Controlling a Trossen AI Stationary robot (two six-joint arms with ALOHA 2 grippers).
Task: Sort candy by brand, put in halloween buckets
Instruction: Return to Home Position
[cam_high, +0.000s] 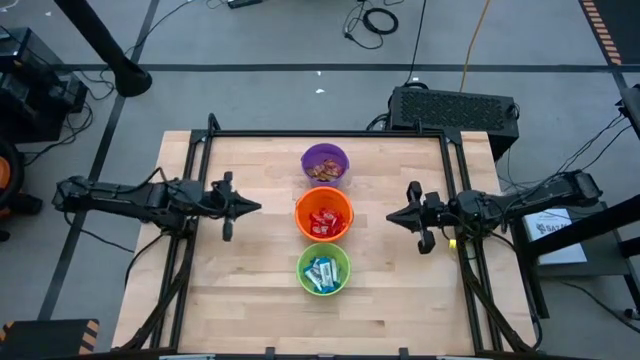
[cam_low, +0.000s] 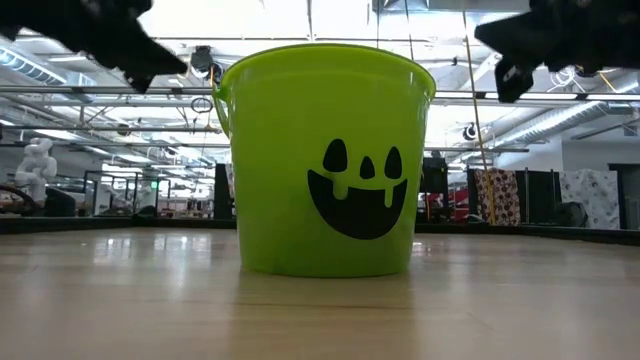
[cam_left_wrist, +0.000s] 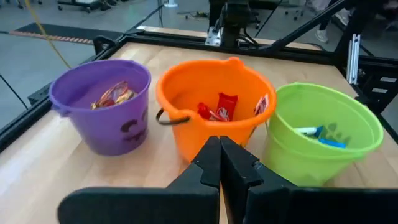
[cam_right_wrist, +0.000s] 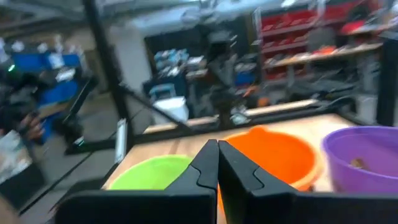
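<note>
Returning home: my reading of the step in hand; the sorting looks finished, since every piece of candy that shows lies inside a bucket
Left claw (cam_high: 252, 207): fingers pressed together with nothing between them, hanging over the worktop (cam_high: 240, 300) to the left of the bucket row, tips aimed at the orange bucket (cam_high: 299, 212) but apart from it
Right claw (cam_high: 390, 216): likewise closed and empty, on the right of the row, facing the same bucket across a clear gap
Purple bucket (cam_high: 304, 160): far end of the row, upright, holding the brown-orange bars (cam_high: 324, 172)
Orange bucket: middle of the row, just beside its neighbours, holding the red bars (cam_high: 324, 222)
Green bucket (cam_high: 301, 270): nearest the front edge, holding the blue-and-white bars (cam_high: 322, 274); in the low view its painted face looks at the camera
Doing it well: draw each arm straight back from the row instead of sweeping along it, keep both claws above rim height, and leave the fingers shut so nothing snags
Pace: slow and even, both arms mirrored, as these plastic buckets probably weigh little
Risk: the thin handle (cam_left_wrist: 166, 119) on the orange bucket hangs on the left claw's side; a low pass could hook it, tip the bucket and spill sorted bars
</note>
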